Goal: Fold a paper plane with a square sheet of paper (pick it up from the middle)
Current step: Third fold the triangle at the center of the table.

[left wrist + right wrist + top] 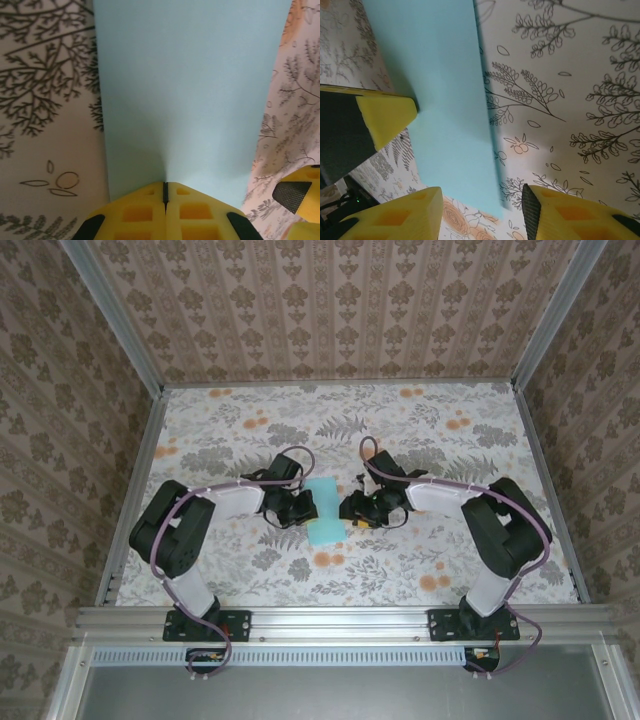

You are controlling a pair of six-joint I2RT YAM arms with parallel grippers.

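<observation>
Light turquoise sheet of paper (324, 512) sits at the middle of the floral worktop (230, 430), directly between the two tools, its long sides running near to far. From above it reads as a narrow rectangle, not a square. Left tool (165, 194): yellow fingers (137, 214) pressed together, clamped on the sheet's middle, and the paper draws in slightly toward the seam between them. Right tool (477, 207): fingers apart at the sheet's right side, with the paper's edge under the gap and no contact evident. The two tools face each other, close across the sheet. Cannot tell whether the sheet lies fully flat.
</observation>
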